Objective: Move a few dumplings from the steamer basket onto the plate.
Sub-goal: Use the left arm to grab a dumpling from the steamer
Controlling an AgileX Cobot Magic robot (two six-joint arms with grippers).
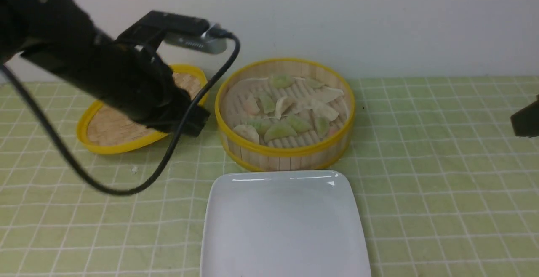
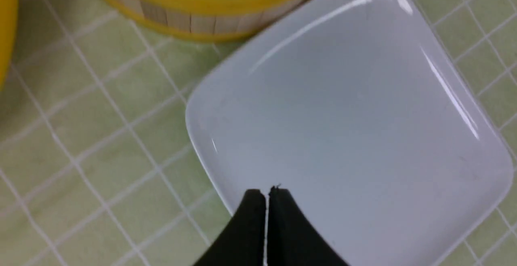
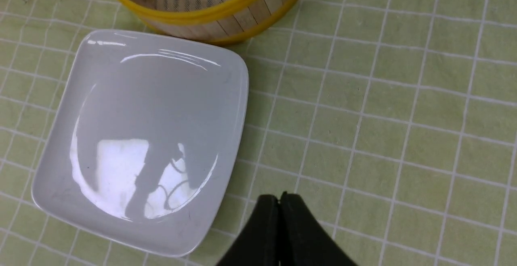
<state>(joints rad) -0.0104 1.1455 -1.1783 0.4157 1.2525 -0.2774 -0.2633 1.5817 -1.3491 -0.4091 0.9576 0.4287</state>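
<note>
While dumplings (image 1: 280, 130) fill the basket (image 1: 286, 150), both claws (image 2: 267, 191) (image 3: 281, 196) are closed, empty

1. The left arm (image 1: 90, 62) is black, thick and rounded; its surface is blurred.
2. A silver-grey bar (image 1: 196, 43) with rounded ends is the landmark here.
3. Just above the bar sits a flat black cover (image 1: 177, 21) with softened corners.
4. A smooth black cable (image 1: 168, 153) meets the bar's outer end and bows in a wide loop below it.
5. Below the bar, a squarish black block (image 1: 181, 113) has blunt corners.
6. The right arm (image 1: 526, 119), well apart from the bar, shows only a black, angular piece.
7. Left gripper (image 2: 267, 193) and right gripper (image 3: 281, 198): dark, tapering fingers.
</note>
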